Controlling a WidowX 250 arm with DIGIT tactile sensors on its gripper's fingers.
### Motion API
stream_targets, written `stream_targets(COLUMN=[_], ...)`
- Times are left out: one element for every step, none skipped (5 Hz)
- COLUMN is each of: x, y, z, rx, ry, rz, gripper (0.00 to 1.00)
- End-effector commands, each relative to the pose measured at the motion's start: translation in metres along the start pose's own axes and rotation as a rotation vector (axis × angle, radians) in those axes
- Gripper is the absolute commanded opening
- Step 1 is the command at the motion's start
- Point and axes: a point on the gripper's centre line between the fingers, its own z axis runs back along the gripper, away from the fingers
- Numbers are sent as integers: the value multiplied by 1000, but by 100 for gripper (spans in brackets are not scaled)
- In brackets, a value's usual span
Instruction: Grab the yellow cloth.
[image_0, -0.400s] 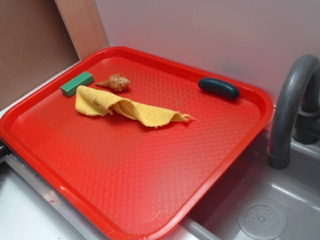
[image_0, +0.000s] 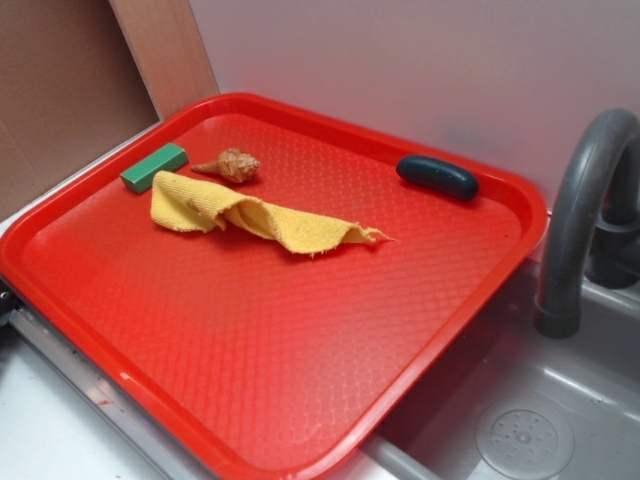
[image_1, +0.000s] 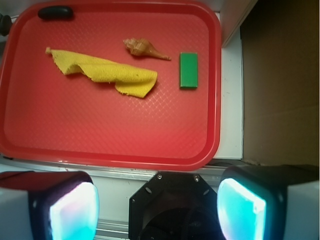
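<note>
The yellow cloth (image_0: 250, 215) (image_1: 102, 73) lies crumpled in a long strip on the far left part of a red tray (image_0: 300, 360) (image_1: 100, 140). In the wrist view my gripper (image_1: 157, 205) hangs high above the tray's near edge, well short of the cloth. Its two pads (image_1: 75, 212) stand wide apart with nothing between them. The exterior view does not show the gripper at all.
A green block (image_0: 154, 166) (image_1: 188, 70) and a tan seashell (image_0: 230, 164) (image_1: 144, 48) lie just beyond the cloth. A dark oblong object (image_0: 437, 176) (image_1: 55, 13) rests near the tray's far right rim. A grey sink (image_0: 520, 430) with a faucet (image_0: 585, 200) sits to the right.
</note>
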Motion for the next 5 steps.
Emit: stream_targets(x=[52,73,80,79,85], y=[-3,-19,-45,-69,-80], z=[-24,-45,-72,-102,-138], rx=[-6,7,-42,-48,-48], ry=[-115,-185,-177,-107,-15], rz=[-370,-625,-871,-1128,-1311], gripper=[100,100,100,100,100])
